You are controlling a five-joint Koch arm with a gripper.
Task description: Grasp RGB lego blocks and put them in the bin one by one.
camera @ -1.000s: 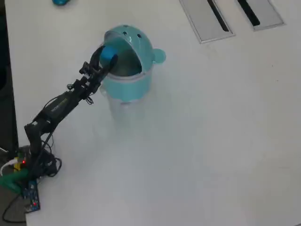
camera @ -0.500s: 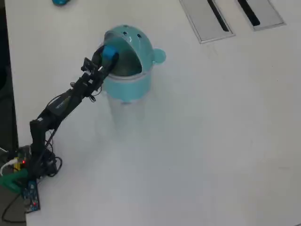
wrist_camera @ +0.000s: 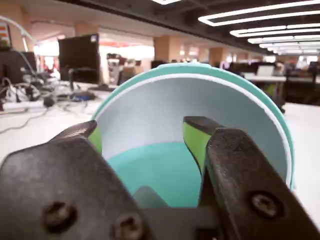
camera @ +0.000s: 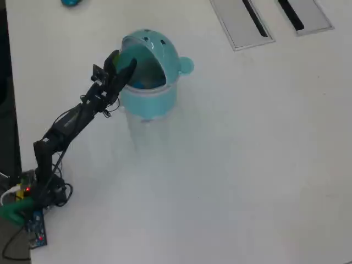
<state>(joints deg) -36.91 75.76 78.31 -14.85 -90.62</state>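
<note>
In the overhead view the teal bin (camera: pixel 159 93) stands at the upper left of the white table, its domed lid (camera: pixel 159 47) tipped back. My gripper (camera: pixel 122 61) is open at the bin's mouth, both fingers at the left side of the opening. A patch of bright blue, the blue lego block (camera: pixel 144 84), shows low inside the opening. In the wrist view my gripper (wrist_camera: pixel 145 127) faces straight into the bin (wrist_camera: pixel 200 71). The jaws stand wide apart with green pads (wrist_camera: pixel 196 140), and nothing is between them. The teal floor and white inner wall show there.
Two flat grey slotted panels (camera: pixel 242 22) (camera: pixel 305 14) lie at the table's top right. A small rounded teal-blue object (camera: pixel 70 2) sits at the top left edge. The arm's base and wiring (camera: pixel 30 203) occupy the lower left corner, by the table's dark left edge.
The gripper held the blue block at the bin's mouth; its jaws have since opened and the block has dropped into the bin. The arm has barely shifted.
</note>
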